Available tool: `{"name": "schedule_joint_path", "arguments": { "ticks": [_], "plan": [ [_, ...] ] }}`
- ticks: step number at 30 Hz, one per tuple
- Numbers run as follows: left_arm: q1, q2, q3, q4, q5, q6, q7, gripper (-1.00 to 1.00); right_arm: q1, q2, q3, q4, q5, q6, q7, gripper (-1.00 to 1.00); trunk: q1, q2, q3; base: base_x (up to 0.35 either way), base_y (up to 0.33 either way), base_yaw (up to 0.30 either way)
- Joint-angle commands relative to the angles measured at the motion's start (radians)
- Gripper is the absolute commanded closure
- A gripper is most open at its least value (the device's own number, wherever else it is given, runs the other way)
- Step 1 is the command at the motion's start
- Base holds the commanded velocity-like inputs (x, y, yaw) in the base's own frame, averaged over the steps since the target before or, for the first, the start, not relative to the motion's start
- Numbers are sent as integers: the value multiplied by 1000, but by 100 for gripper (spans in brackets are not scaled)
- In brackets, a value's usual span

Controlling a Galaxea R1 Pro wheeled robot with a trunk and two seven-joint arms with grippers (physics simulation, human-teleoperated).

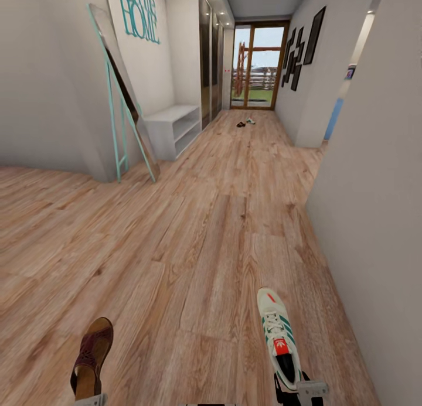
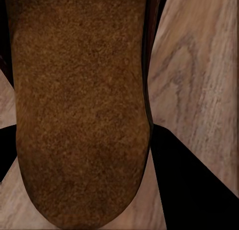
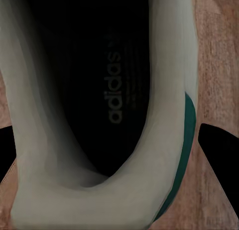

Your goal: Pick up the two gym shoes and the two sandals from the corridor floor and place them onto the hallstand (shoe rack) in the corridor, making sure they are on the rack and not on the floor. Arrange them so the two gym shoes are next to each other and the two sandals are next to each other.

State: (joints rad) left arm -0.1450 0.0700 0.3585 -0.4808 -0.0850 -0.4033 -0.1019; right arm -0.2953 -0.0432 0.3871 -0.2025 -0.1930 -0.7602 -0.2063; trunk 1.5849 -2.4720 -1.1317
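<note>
**Shoes in hand, rack not yet reached**

Progress is judged to be partial. One brown sandal (image 1: 91, 359) is carried at the left pincer (image 1: 91, 399), and one white gym shoe (image 1: 280, 340) with green stripes is carried at the right pincer (image 1: 305, 391); both are held low in front of the robot, above the corridor floor (image 1: 211, 242). How wide either pincer stands cannot be told exactly, but each appears closed on its shoe at the heel end. The hallstand (image 1: 171, 125) is seen well ahead against the left wall, and nothing is seen on its bench top or shelves. Two small shapes, taken to be the other sandal (image 1: 240, 124) and the other gym shoe (image 1: 251, 120), lie on the floor far down the corridor near the glass door (image 1: 256, 66). All four placements are therefore left to be done.

The word "adidas" (image 3: 115, 88) is read on the sneaker's insole in the right wrist view. Teal wall lettering (image 1: 138, 10) above the hallstand reads "HOME" on its lower line; the upper line cannot be made out.
</note>
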Motion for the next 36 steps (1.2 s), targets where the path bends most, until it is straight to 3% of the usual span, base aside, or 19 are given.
{"name": "schedule_joint_path", "arguments": {
  "ticks": [1, 20, 26, 36],
  "plan": [
    [-1, -1, 8, 1, -12, -3, -6, 100, 0, 0, 9, 0, -10, -2, -2, 100, -4, 7, 4, 0, 0, 0],
    [-1, -1, 16, -1, -9, -10, -4, 100, 1, 2, 8, 0, -10, -2, -2, 100, -4, 7, 31, 0, -5, 0],
    [1, 0, 21, -1, -3, -10, -3, 100, 1, 4, 7, 0, -12, -2, -4, 100, -4, 7, 32, 0, -202, 32],
    [2, 2, 24, -1, 0, -10, -1, 100, 1, 5, 7, 0, -13, -2, -4, 100, -4, 7, 32, 0, -266, 235]
  ]
}}
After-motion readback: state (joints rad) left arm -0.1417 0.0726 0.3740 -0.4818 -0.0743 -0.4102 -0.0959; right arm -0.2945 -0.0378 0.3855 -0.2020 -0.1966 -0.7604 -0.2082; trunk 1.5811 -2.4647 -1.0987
